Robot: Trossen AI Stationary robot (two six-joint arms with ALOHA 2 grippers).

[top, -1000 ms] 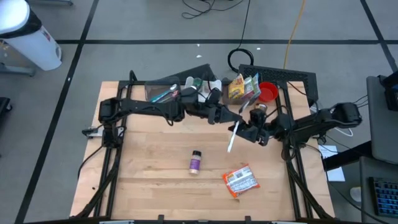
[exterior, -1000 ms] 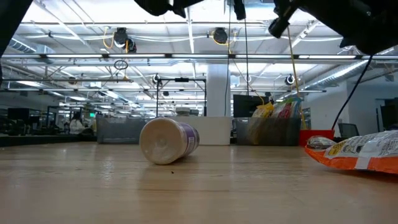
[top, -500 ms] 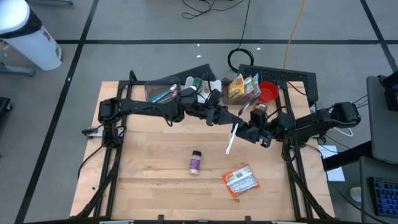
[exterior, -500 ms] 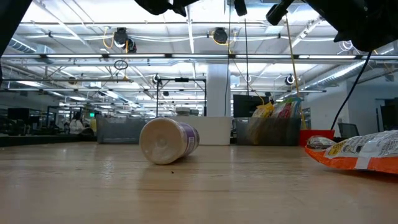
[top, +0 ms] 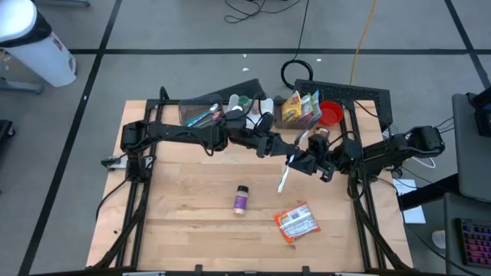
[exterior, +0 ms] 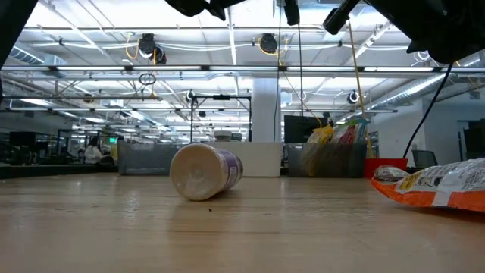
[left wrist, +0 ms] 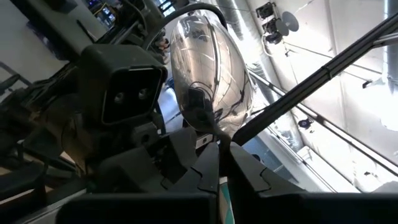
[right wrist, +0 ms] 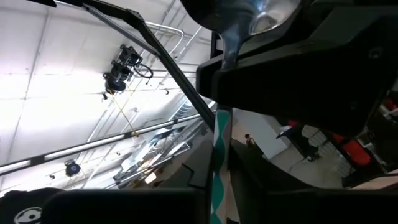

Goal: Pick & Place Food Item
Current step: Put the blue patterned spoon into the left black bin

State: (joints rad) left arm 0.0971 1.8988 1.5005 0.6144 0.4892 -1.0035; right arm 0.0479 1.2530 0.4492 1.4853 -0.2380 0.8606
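Looking down from the high view, both arms meet above the middle of the desk [top: 184, 222]. The left gripper [top: 272, 147] and right gripper [top: 298, 159] sit just beside each other, and a pale-handled spoon [top: 282, 178] slants down from the right one. The food items lie untouched nearer the front: a small purple bottle [top: 241, 199] on its side, and an orange snack bag [top: 296, 223] flat on the wood, well apart from either gripper.

At desk height, the bottle [exterior: 204, 171] and the snack bag [exterior: 436, 184] both rest on the surface, and the arms show only as dark shapes overhead.

From the left wrist, its fingers [left wrist: 186, 155] are drawn together on the neck of the spoon [left wrist: 208, 68], the shiny bowl standing beyond them.

From the right wrist, the teal-and-white handle [right wrist: 219, 143] runs between that gripper's fingers, which look clamped on it too (so this reads as a handover in mid-air).

No food is in hand yet, so I judge the task to be at an early, preparatory step. Next, one gripper would need to let go cleanly, then an arm must come down over the bottle or the bag.
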